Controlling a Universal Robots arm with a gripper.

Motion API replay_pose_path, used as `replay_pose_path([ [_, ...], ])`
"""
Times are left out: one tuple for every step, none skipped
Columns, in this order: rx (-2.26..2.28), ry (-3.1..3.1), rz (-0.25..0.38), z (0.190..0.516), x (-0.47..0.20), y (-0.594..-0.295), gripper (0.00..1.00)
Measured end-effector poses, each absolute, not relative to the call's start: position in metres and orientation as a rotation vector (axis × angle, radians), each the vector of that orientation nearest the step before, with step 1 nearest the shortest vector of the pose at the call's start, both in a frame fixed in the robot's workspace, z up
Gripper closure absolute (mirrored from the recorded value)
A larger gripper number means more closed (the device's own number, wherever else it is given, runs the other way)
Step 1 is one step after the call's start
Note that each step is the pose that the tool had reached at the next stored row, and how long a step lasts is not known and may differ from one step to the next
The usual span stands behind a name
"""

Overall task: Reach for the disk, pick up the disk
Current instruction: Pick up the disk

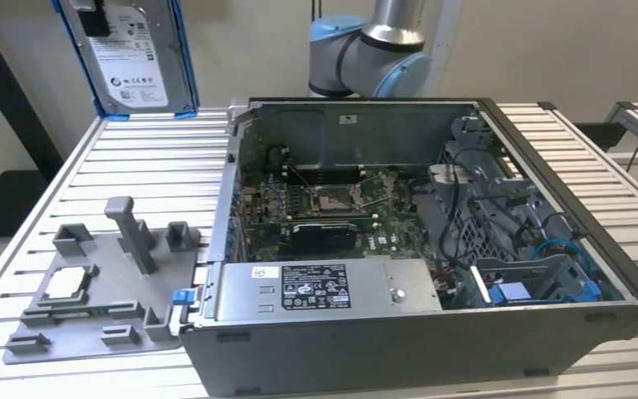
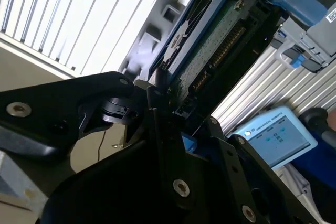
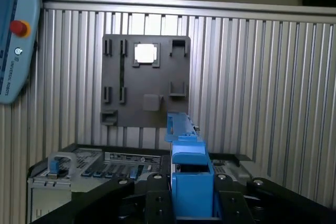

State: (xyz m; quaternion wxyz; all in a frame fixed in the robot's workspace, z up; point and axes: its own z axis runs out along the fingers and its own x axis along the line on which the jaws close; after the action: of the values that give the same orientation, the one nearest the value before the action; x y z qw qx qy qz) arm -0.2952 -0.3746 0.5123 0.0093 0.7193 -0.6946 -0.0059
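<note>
The disk point(image 1: 142, 58) hangs upright in the air above the table's far corner on the exterior view's left. It is a silver-grey drive with a white label and a blue carrier frame. My gripper point(image 1: 89, 12) is shut on its upper edge. In the first wrist view the blue carrier edge of the disk point(image 3: 186, 150) stands between the black fingers of my gripper point(image 3: 191, 195). The second wrist view shows the green circuit-board side of the disk point(image 2: 210, 40) clamped in my gripper point(image 2: 168, 98).
An open computer case point(image 1: 563, 274) fills the middle of the slatted table, with a grey power supply box point(image 1: 319, 287) at its front. A grey fixture plate point(image 1: 97, 332) holding a small square chip point(image 1: 64, 283) lies on the exterior view's left. A teach pendant point(image 2: 275, 137) sits beside the table.
</note>
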Motion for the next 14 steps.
replay_pose_path([
  [2.246, -2.169, -0.019, 0.512, -0.292, -0.375, 1.00],
  [2.247, -2.169, -0.019, 0.512, -0.290, -0.375, 1.00],
  [2.246, -2.169, -0.019, 0.512, -0.286, -0.375, 1.00],
  [2.246, -2.169, -0.019, 0.512, -0.283, -0.375, 1.00],
  [2.246, -2.169, -0.019, 0.512, -0.280, -0.375, 1.00],
  [2.246, -2.169, -0.019, 0.512, -0.277, -0.375, 1.00],
  [2.246, -2.169, -0.019, 0.512, -0.274, -0.375, 1.00],
  [2.246, -2.169, -0.019, 0.512, -0.272, -0.375, 1.00],
  [2.246, -2.169, -0.019, 0.512, -0.269, -0.375, 1.00],
  [2.246, -2.169, -0.020, 0.512, -0.266, -0.375, 1.00],
  [2.246, -2.169, -0.020, 0.512, -0.263, -0.375, 1.00],
  [2.246, -2.169, -0.020, 0.512, -0.260, -0.375, 1.00],
  [2.246, -2.169, -0.020, 0.512, -0.258, -0.375, 1.00],
  [2.246, -2.169, -0.020, 0.512, -0.255, -0.375, 1.00],
])
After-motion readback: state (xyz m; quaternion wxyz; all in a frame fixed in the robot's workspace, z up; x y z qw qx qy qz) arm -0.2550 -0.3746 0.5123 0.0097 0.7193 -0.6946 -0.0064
